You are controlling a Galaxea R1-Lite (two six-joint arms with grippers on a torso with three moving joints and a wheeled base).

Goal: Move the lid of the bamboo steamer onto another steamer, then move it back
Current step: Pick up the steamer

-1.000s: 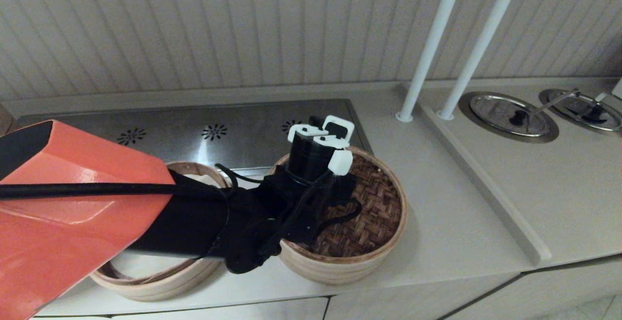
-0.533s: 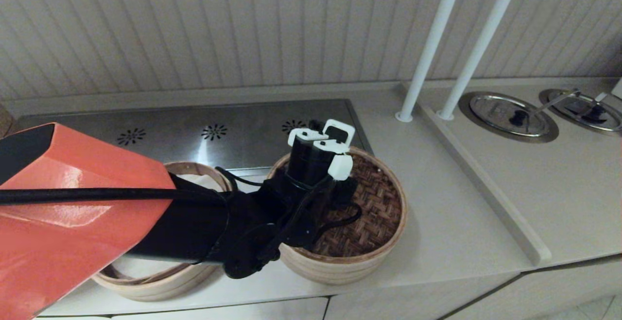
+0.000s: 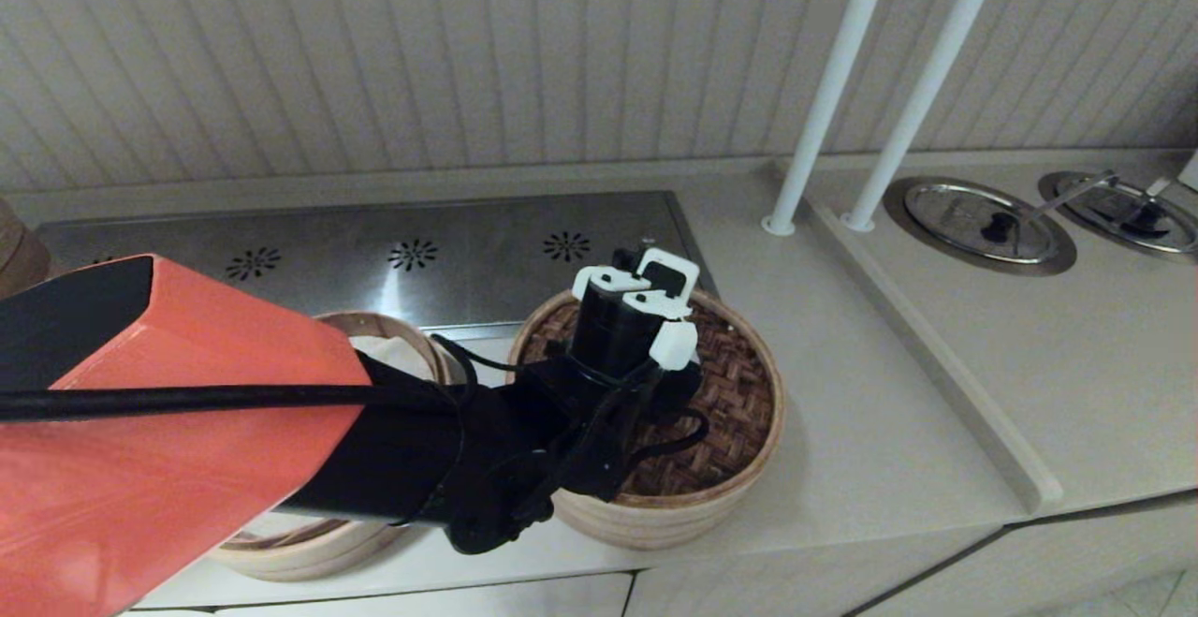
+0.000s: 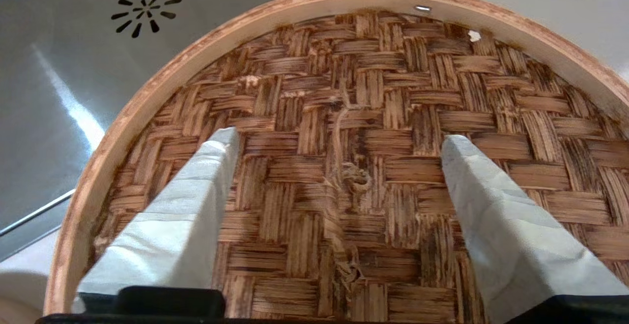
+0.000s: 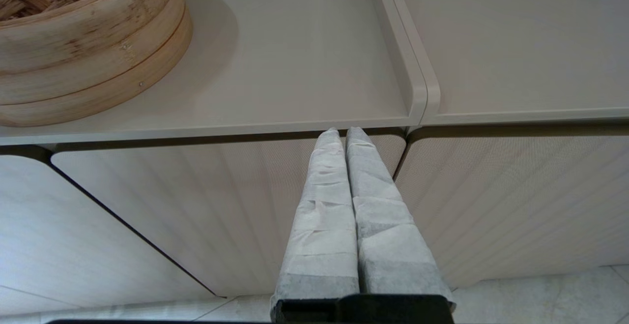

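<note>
Your left end effector (image 4: pixel 339 147) hangs over the bamboo steamer lid (image 3: pixel 725 411), its two wrapped fingers (image 4: pixel 196 201) spread wide apart and holding nothing. In the left wrist view the lid's small woven loop (image 4: pixel 351 179) lies between the fingers, directly beneath the gap; whether the fingertips touch the weave cannot be told. The lid sits flat on a steamer (image 3: pixel 655 519) whose pale stacked walls show beneath its rim, on the desk (image 3: pixel 842 448). Beside that steamer, on the side toward the left arm's orange housing (image 3: pixel 168 448), stands a second steamer with a whitish inside (image 3: pixel 393 355), mostly hidden by the arm. Beyond the end effector lies a steel plate with star-shaped vent holes (image 3: pixel 412 254). Two white poles (image 3: pixel 824 102) rise from the desk well off to the end effector's right, and two round metal lids (image 3: pixel 978 221) are set into the raised surface farther that way.

Your right end effector (image 5: pixel 341 132) is parked low in front of the cabinet doors (image 5: pixel 196 206), below the desk edge, its fingers pressed together on nothing.
</note>
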